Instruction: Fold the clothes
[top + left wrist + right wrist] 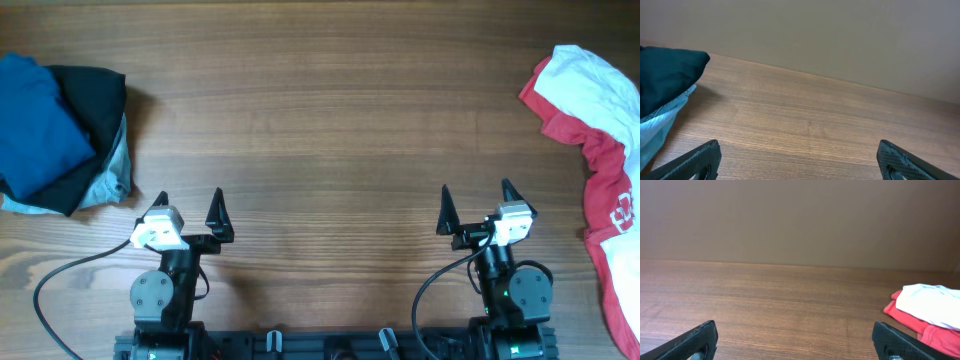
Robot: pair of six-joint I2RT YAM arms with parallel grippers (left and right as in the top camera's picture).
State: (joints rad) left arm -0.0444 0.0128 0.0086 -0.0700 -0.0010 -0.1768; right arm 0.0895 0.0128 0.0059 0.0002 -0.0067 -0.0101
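A stack of folded clothes [55, 130], blue on black on light blue, lies at the table's far left; its edge shows in the left wrist view [665, 80]. A crumpled red and white garment [600, 150] lies at the right edge and shows in the right wrist view [927, 312]. My left gripper [190, 208] is open and empty near the front edge, right of the stack; its fingers frame bare wood [799, 160]. My right gripper [478, 204] is open and empty near the front, left of the red and white garment, over bare wood [795, 340].
The wooden table [330, 120] spans the whole view. Black cables run from each arm base at the front edge. A plain beige wall stands behind the table's far edge.
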